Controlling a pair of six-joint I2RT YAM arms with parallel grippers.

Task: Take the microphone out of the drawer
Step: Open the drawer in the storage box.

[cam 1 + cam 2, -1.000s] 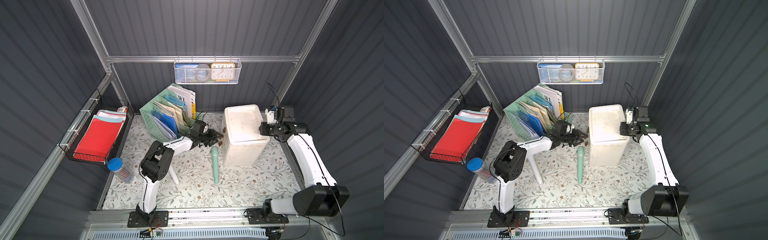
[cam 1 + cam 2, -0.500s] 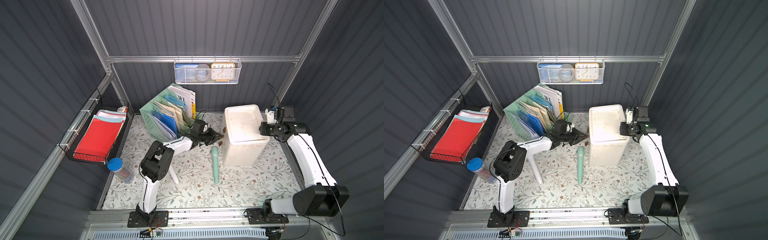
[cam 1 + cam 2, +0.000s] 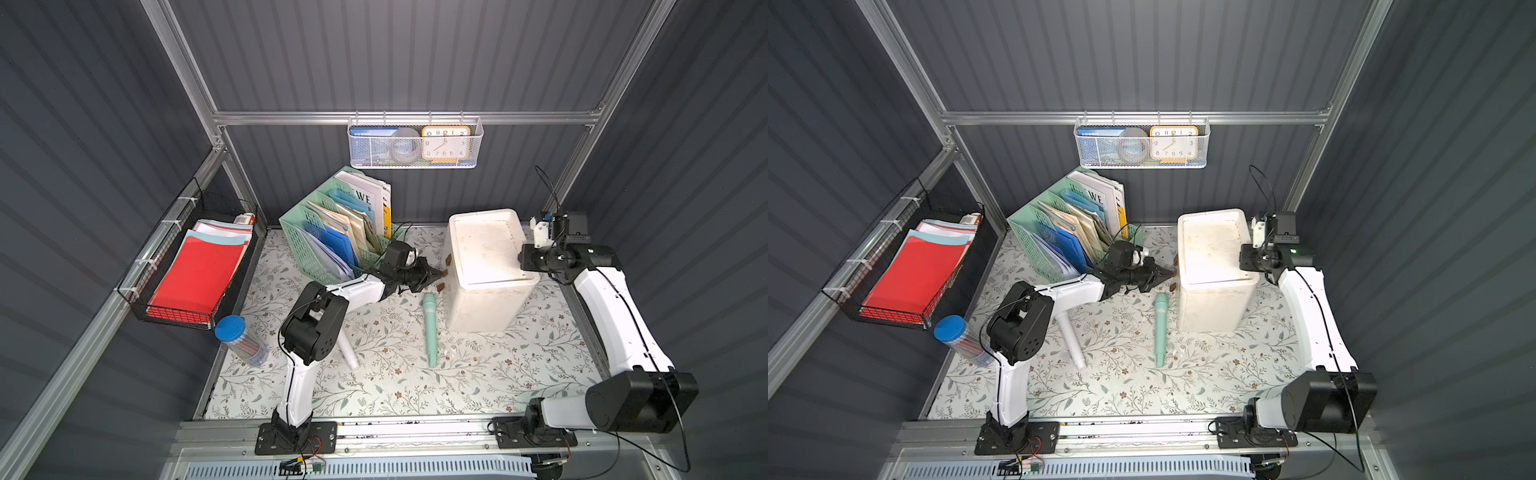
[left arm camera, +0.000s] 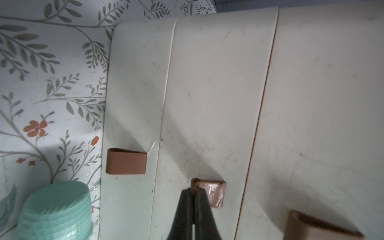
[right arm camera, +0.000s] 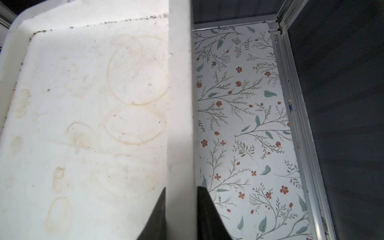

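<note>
left wrist view: the left gripper [image 4: 194, 190] has its 2 black fingers pressed together, pinching the edge of the middle brown tab [image 4: 212, 194] on the front of the white drawer unit [image 4: 207, 83]. 3 drawer fronts show here, each with a brown tab, and all 3 look pushed in. the microphone [image 4: 56, 209], mint green, lies outside the drawers on the floral mat [image 4: 41, 72], its ribbed head just beside the unit's lowest front.

in both top views the left arm rises from the front rail, folds at a black elbow, and sends its white forearm low across the mat toward the unit's front, wrist level. the right arm climbs from the rail along the right wall, then bends its wrist inward over the unit's top.

in the right wrist view the right gripper [image 5: 181, 190] is clamped on the unit's raised top rim, 1 finger on each side.

in a top view the microphone [image 3: 430, 328] lies flat, head toward the back wall.

readable: "we" on a magazine [image 3: 365, 197] in the green file rack [image 3: 305, 232], and numerals 10, 11, 12 and 8, 7, 6, 5, 4 on the orange clock [image 3: 445, 143] in the hanging wire basket [image 3: 415, 163].
</note>
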